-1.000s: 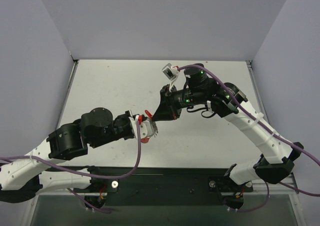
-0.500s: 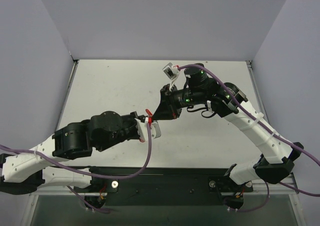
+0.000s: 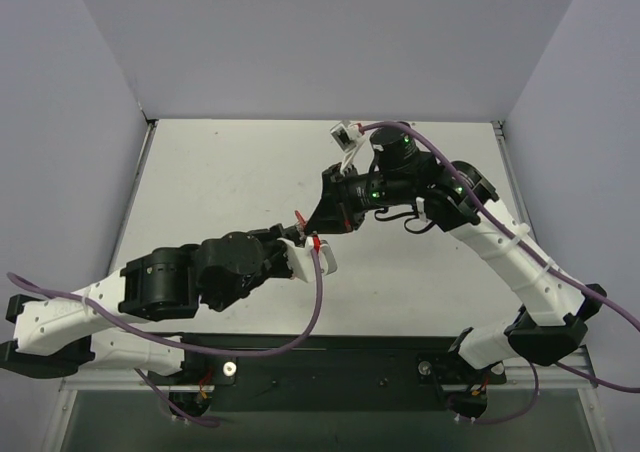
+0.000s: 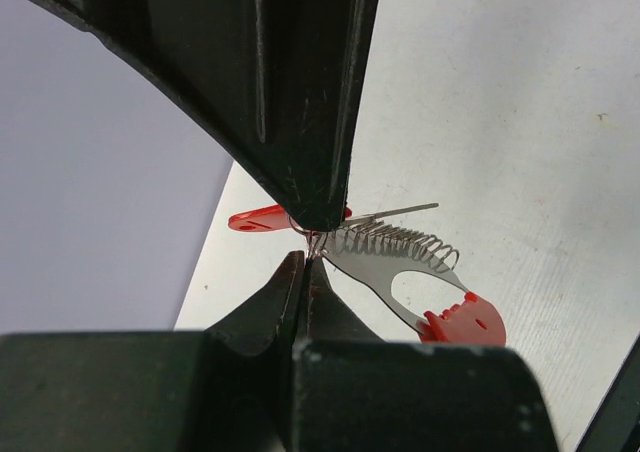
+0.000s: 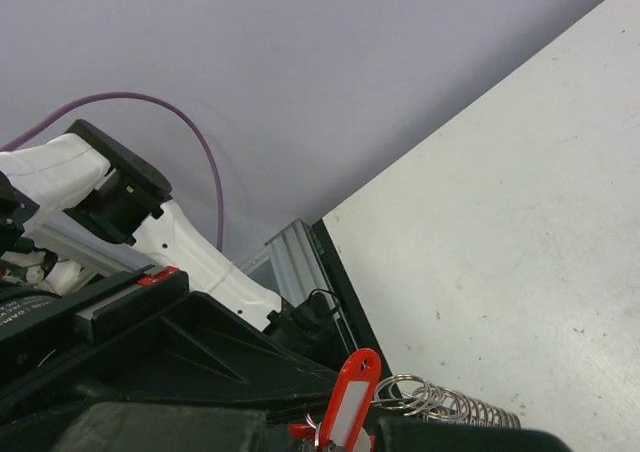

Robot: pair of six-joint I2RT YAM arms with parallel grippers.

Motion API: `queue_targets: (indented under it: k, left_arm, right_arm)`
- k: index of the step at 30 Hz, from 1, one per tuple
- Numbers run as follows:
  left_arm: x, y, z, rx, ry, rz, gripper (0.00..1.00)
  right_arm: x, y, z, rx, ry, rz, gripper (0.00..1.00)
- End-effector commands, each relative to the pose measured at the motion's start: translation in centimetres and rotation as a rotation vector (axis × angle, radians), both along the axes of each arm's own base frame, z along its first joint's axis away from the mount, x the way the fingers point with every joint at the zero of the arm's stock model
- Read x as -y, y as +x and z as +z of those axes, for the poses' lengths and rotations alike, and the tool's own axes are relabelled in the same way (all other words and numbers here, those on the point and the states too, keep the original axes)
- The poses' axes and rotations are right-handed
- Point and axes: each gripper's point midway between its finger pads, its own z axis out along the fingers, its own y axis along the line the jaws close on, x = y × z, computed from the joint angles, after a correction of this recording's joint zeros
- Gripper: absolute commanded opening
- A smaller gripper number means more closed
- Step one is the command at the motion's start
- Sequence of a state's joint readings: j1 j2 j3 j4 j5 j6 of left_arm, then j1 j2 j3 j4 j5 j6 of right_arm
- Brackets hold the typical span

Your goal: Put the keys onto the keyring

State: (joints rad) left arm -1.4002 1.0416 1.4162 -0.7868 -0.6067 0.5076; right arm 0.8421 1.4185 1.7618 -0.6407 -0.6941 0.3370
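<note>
The key's silver blade [image 4: 385,272] ends in a red plastic head [image 4: 465,322]. Its narrow end sits in my left gripper [image 4: 308,262], which is shut on it. Thin wire loops lie right at those tips. My right gripper [image 4: 320,220] comes down from above, shut on the keyring where its red band [image 4: 265,217] meets the silvery coil [image 4: 400,242]. The right wrist view shows the red band [image 5: 345,402] upright beside the coil [image 5: 440,404]. From above, the left gripper [image 3: 308,240] and the right gripper [image 3: 316,226] meet tip to tip over the table.
The white table [image 3: 220,172] has grey walls on three sides. A black rail [image 3: 330,357] with the arm bases runs along the near edge. The left arm's white link [image 5: 190,252] and purple cable [image 3: 315,302] lie well beyond the right gripper.
The left arm has turned its gripper a little, keeping it up against the right gripper's tip. The right wrist has turned a little and otherwise holds its place.
</note>
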Motion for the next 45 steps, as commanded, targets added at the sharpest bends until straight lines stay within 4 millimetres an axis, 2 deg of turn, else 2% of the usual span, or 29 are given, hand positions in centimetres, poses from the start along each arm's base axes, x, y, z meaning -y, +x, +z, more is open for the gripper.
queue_targets:
  k: [1,3,9,12,20,35,45]
  left_arm:
    - [0.7,1.5,2.0,0.036,-0.105,0.114,0.00]
    - [1.2,1.5,1.8,0.031,-0.118,0.116,0.00]
    - [1.8,1.5,3.2,0.029,-0.227,0.120,0.00]
    - [2.2,1.1,4.4,0.017,-0.311,0.094,0.00]
    - [3.3,0.1,5.9,-0.015,-0.405,0.016,0.00]
    - [4.4,-0.8,7.0,-0.033,-0.459,-0.046,0.00]
    - [5.3,-1.4,8.5,-0.040,-0.532,-0.095,0.00]
  right_arm:
    - [-0.7,-2.8,4.1,-0.048,0.117,0.092,0.00]
    - [-0.7,-2.6,4.2,-0.054,0.116,0.073,0.00]
    - [-0.4,-2.0,4.5,-0.051,0.114,0.008,0.00]
    - [-0.1,-1.4,4.5,-0.037,0.109,-0.038,0.00]
    - [-0.3,-0.8,4.5,-0.054,0.105,-0.083,0.00]
    - [-0.9,-0.2,3.9,-0.045,0.079,-0.136,0.00]
    - [-0.7,-0.1,3.5,0.046,0.017,-0.174,0.00]
